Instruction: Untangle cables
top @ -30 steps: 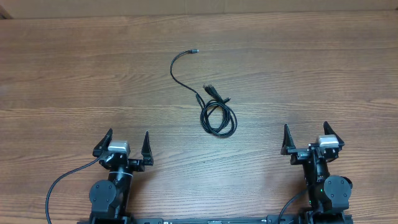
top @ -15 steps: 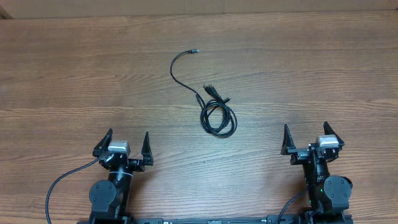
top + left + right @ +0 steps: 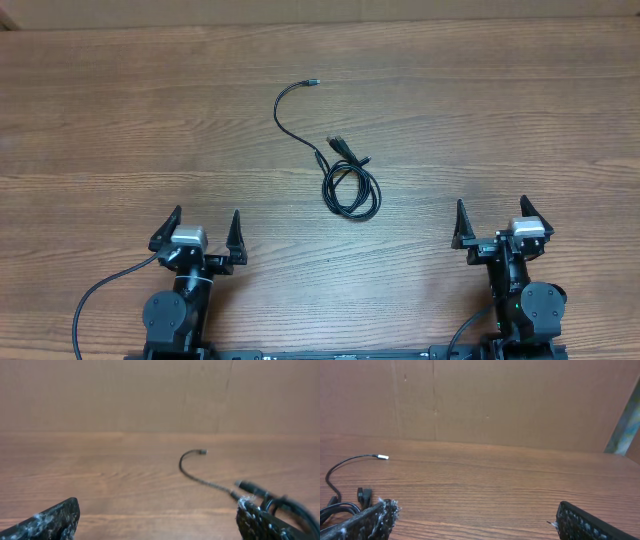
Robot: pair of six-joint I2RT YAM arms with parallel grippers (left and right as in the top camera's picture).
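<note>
We see the cables lying in the middle of the wooden table, well apart from both arms. Part of the cord is wound in a small loop, and one long end curls away toward the back. Our left gripper and right gripper sit near the front edge. Both have their jaws spread wide and hold nothing.
</note>
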